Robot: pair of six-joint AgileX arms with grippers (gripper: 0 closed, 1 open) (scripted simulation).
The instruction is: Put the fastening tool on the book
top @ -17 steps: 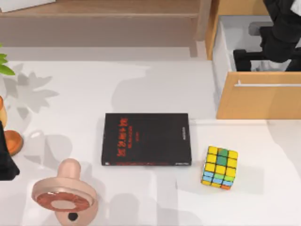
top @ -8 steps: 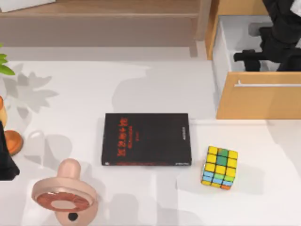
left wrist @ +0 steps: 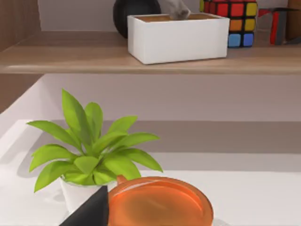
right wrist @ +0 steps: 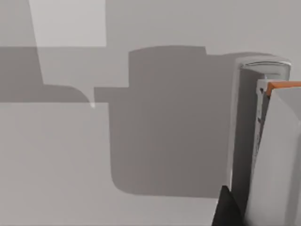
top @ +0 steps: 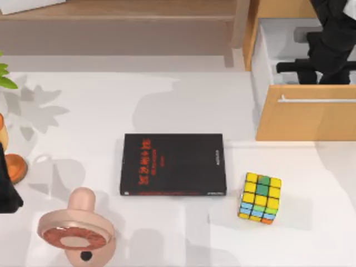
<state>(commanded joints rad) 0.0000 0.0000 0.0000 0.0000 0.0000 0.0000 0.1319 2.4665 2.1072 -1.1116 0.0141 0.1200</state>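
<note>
Left gripper (top: 6,192) parked at table's left edge, grip impossible to tell. Book (top: 173,164) lying well apart from right gripper (top: 328,55), itself down in the open drawer (top: 306,119), grip likewise untellable. Reaching step, seemingly. Apparent grey tool (top: 302,34) just beside those jaws. Next: centring over it, then closing.

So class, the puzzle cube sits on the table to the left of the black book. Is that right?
Not quite. The top view shows the cube on the table to the right of the book, not the left, and apart from it.
</note>
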